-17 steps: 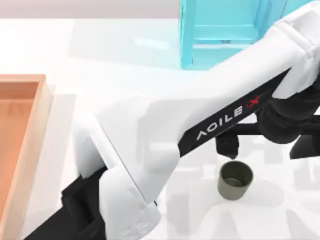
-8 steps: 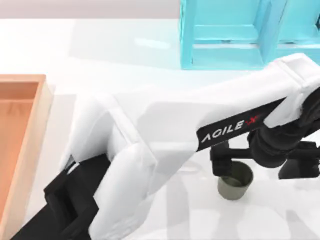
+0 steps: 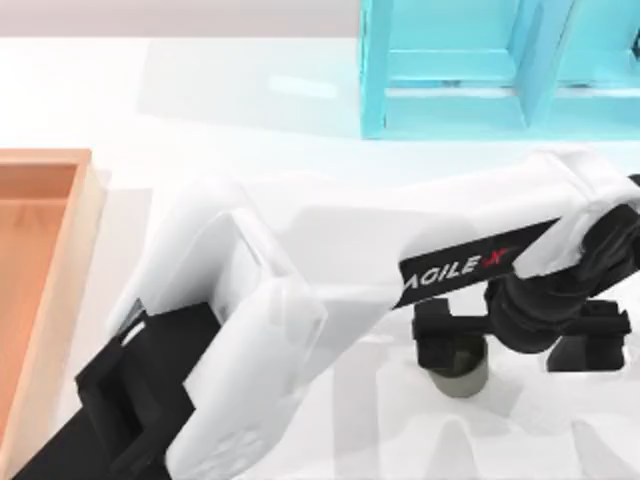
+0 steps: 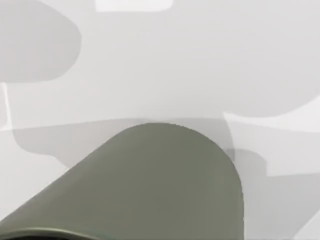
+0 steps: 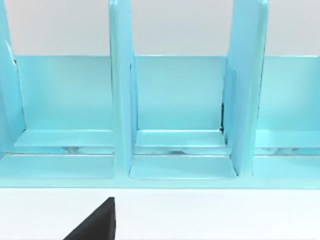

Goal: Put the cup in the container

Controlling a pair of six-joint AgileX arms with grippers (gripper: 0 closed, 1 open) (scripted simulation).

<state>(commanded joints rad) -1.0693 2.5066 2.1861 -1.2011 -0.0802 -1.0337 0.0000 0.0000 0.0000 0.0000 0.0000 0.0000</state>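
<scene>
Olive-grey matte cylindrical cup [image 3: 458, 376]: stood upright on the white counter [image 3: 250, 110], toward the right side, partly covered from above.
Left pincer [image 3: 518, 338]: lowered over the cup, black fingers [image 3: 438, 335] spread apart; one is seen at the cup's left rim, the other well to its right.
Wooden rectangular container [image 3: 70, 260]: placed at the left edge, well apart from the cup.
Turquoise shelf-like frame [image 5: 175, 125]: set at the far right.
Right pincer: state cannot be told.

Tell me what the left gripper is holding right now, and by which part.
Cannot be told for sure. The left gripper straddles the cup at its rim on the table, but a closed grip isn't visible.
</scene>
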